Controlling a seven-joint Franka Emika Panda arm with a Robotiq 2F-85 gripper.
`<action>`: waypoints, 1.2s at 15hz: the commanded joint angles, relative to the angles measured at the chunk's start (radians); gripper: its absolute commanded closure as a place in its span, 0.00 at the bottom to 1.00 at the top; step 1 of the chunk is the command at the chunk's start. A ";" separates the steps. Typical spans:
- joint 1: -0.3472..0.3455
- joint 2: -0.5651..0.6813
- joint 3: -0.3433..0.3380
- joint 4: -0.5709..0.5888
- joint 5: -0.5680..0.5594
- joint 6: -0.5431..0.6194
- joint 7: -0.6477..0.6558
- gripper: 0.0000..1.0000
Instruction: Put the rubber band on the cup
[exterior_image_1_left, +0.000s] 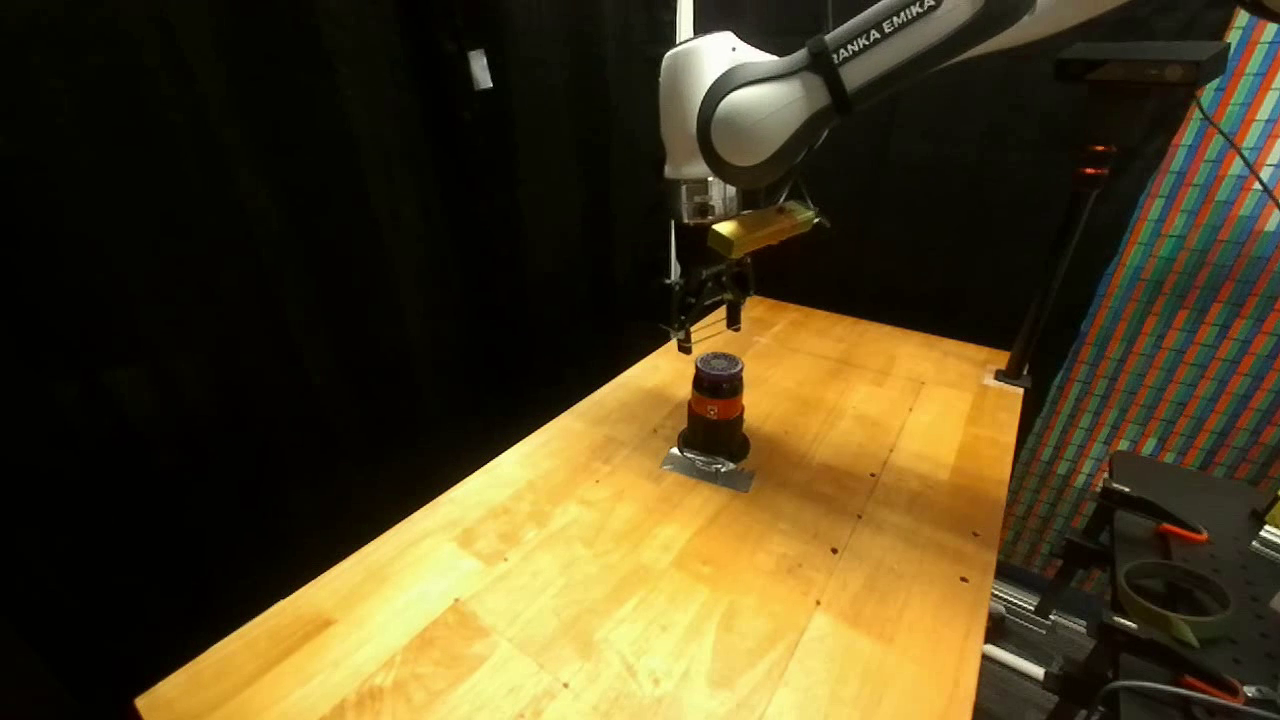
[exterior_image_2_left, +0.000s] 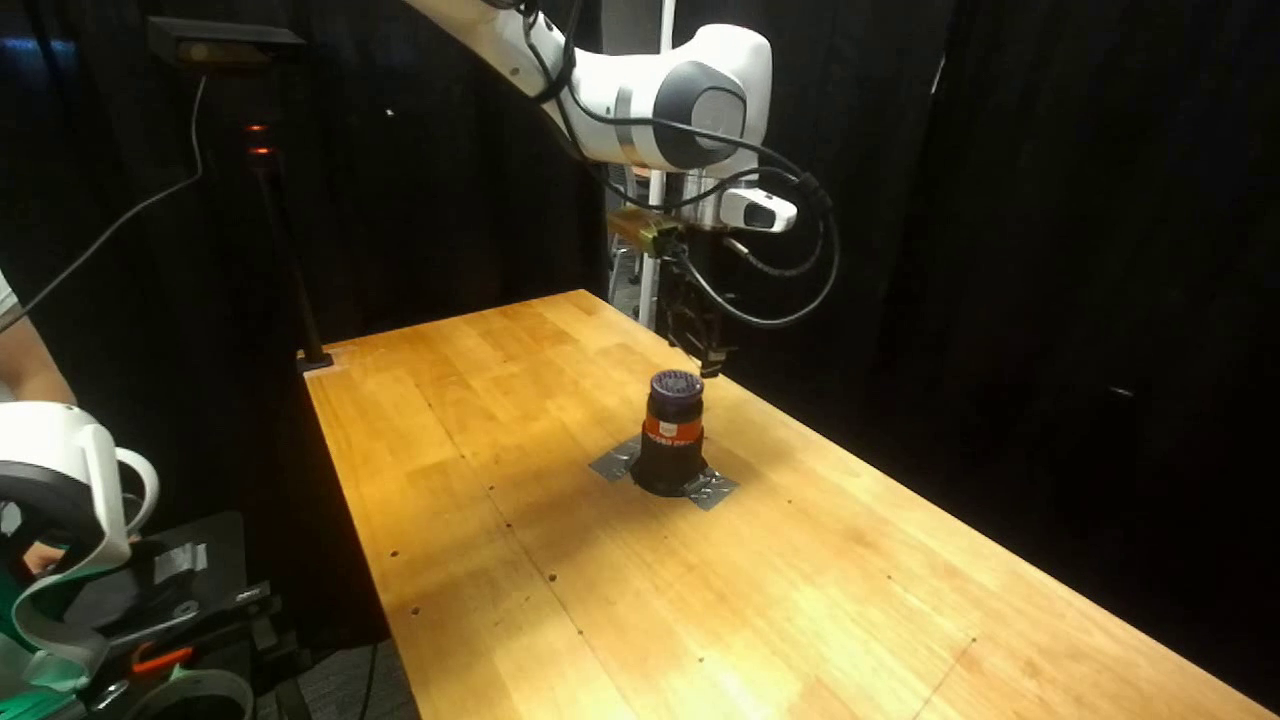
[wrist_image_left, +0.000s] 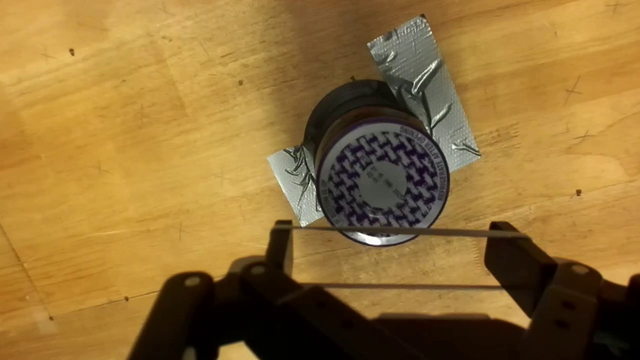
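Orange marks the dark cup (exterior_image_2_left: 672, 436); taut rubber band (wrist_image_left: 410, 231) spans fingers (wrist_image_left: 515, 262).

A lab: 1 robot arm (exterior_image_1_left: 760, 120) (lettered EMIKA) over a wooden table (exterior_image_1_left: 600, 620), black curtains (exterior_image_1_left: 300, 300) beyond 1 long edge, a post (exterior_image_1_left: 1046, 285) at 1 far corner.

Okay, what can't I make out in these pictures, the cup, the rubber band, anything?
Central print on the cup: too small to read surely, wrist view.
Orange label: lettering too small and blurred, in both exterior views.
Rubber band: partly hidden behind the fingers of the gripper, wrist view.
Person's arm: cut off by the left edge in an exterior view.
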 joint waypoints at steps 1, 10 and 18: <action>0.012 0.085 -0.026 0.121 0.019 -0.045 -0.015 0.00; -0.020 0.168 -0.017 0.208 0.095 -0.183 -0.054 0.00; -0.060 0.230 0.008 0.313 0.189 -0.461 -0.183 0.00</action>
